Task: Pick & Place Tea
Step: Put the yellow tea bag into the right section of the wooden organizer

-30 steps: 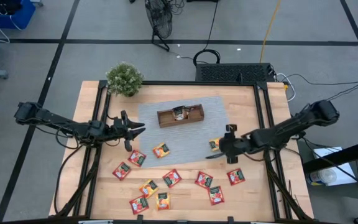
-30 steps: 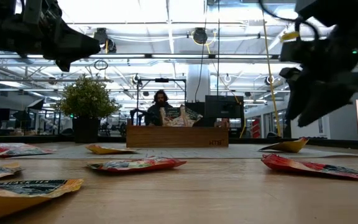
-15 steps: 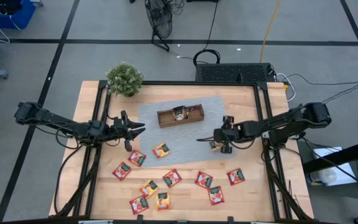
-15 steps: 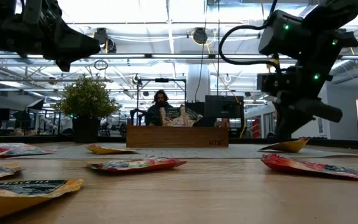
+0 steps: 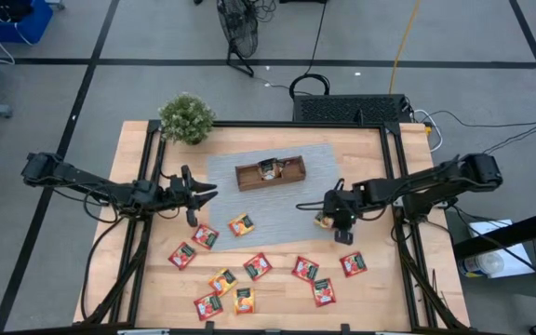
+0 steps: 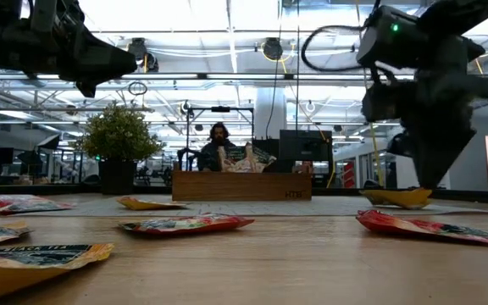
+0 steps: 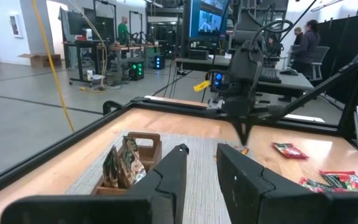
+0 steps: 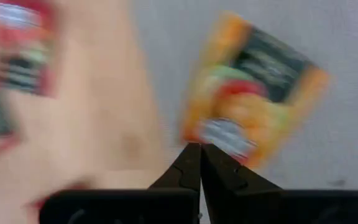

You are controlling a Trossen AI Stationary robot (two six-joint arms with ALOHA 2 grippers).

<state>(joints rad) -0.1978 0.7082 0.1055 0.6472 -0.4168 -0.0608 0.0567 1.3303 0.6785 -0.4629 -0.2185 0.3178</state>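
Right gripper (image 5: 327, 220): we are seeing it pointing down at the right edge of the grey mat (image 5: 221, 167), its fingers (image 8: 191, 163) pressed together at the corner of an orange-yellow tea packet (image 8: 253, 90); we cannot tell whether the packet is actually pinched.
Orange-yellow tea packet: we are finding it lying on the mat's right edge, directly under the right gripper.
Left gripper (image 5: 210, 193): we are seeing it hovering above the table (image 5: 380, 288) at the mat's left edge, fingers (image 7: 169, 180) standing a little apart, holding nothing.
Wooden tray (image 5: 270, 174): we are seeing it sitting on the mat, with packets standing in its middle compartment.
Other tea packets (image 5: 257, 266): we are counting about ten red and orange ones lying scattered on the bare wood at the near side.
Potted plant (image 5: 186, 118): we are seeing it standing at the far left corner.
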